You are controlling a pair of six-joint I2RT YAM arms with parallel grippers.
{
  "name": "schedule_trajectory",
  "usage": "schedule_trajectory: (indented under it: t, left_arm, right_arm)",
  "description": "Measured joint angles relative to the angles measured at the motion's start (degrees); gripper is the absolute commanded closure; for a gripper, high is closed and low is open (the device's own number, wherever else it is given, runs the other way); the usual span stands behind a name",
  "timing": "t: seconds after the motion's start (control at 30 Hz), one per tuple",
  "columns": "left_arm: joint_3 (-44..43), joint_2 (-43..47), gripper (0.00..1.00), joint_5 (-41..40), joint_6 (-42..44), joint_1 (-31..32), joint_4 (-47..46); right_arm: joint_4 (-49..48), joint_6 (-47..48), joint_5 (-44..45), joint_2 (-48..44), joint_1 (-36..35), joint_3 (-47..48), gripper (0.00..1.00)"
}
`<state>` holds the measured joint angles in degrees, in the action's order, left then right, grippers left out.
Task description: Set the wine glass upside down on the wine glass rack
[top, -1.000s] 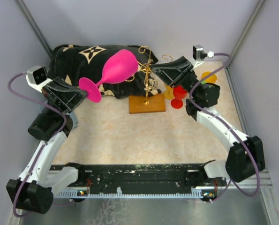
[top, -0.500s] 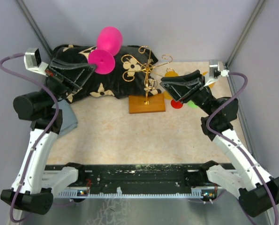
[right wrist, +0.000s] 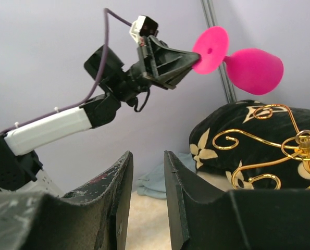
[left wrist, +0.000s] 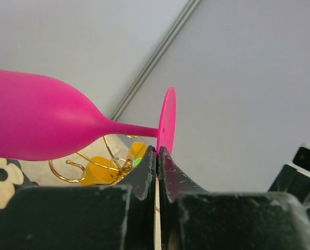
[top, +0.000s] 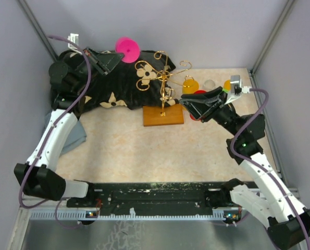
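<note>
The pink wine glass [top: 127, 49] is held high at the back left, lying level; only its round foot faces the top camera. My left gripper [top: 114, 57] is shut on the rim of the foot [left wrist: 166, 120], with the bowl [left wrist: 35, 125] pointing toward the far wall. In the right wrist view the glass [right wrist: 251, 67] hangs above the rack's gold arms [right wrist: 272, 143]. The wine glass rack [top: 162, 78] stands on its wooden base [top: 163, 115] at the table's centre back. My right gripper [top: 188, 104] is open and empty just right of the rack, its fingers [right wrist: 181, 192] apart.
A black cloth with cream flowers [top: 108, 88] lies heaped behind and left of the rack. Orange [top: 190, 85], red [top: 200, 94] and clear [top: 210, 83] glasses stand behind my right gripper. A blue cloth [top: 76, 136] lies at the left edge. Walls close in on three sides.
My left arm has swung down and back toward the far wall, carrying the pink glass lower and turning it level. My right arm has pulled away from the rack and sunk a little.
</note>
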<state>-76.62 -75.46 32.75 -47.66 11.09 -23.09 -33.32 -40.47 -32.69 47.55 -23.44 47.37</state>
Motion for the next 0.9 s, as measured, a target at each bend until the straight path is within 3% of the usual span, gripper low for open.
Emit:
schedule_trajectory:
  t: [0.37, 0.9]
  left_arm:
    - [-7.7, -12.3, 1.00, -1.9, 0.5, 0.0, -0.5]
    - [-15.4, -24.8, 1.00, 0.5, -12.7, 0.0, -2.4]
  right_arm:
    - [4.3, 3.0, 1.2, -4.4, 0.0, -0.1, 0.69]
    - [6.5, 3.9, 2.5, -5.5, 0.0, -1.7, 0.69]
